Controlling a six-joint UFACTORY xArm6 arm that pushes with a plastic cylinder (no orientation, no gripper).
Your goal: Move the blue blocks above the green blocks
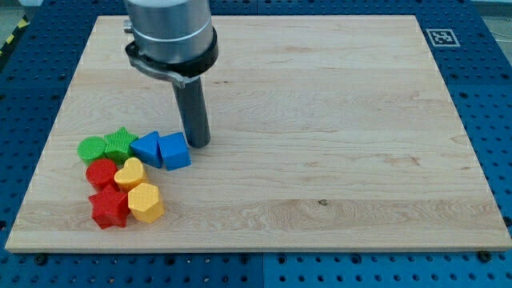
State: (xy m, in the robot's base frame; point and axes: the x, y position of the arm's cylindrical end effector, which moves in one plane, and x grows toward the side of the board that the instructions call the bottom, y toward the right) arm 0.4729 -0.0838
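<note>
Two blue blocks [161, 150], two green blocks [107, 147].

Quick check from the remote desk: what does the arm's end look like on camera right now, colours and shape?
A silver-grey cylindrical housing ringed by a black clamp band narrows to a straight dark grey rod. My tip is plain and blunt. No cables or markings show.

my tip [198, 144], beside blue blocks [162, 150]
</note>
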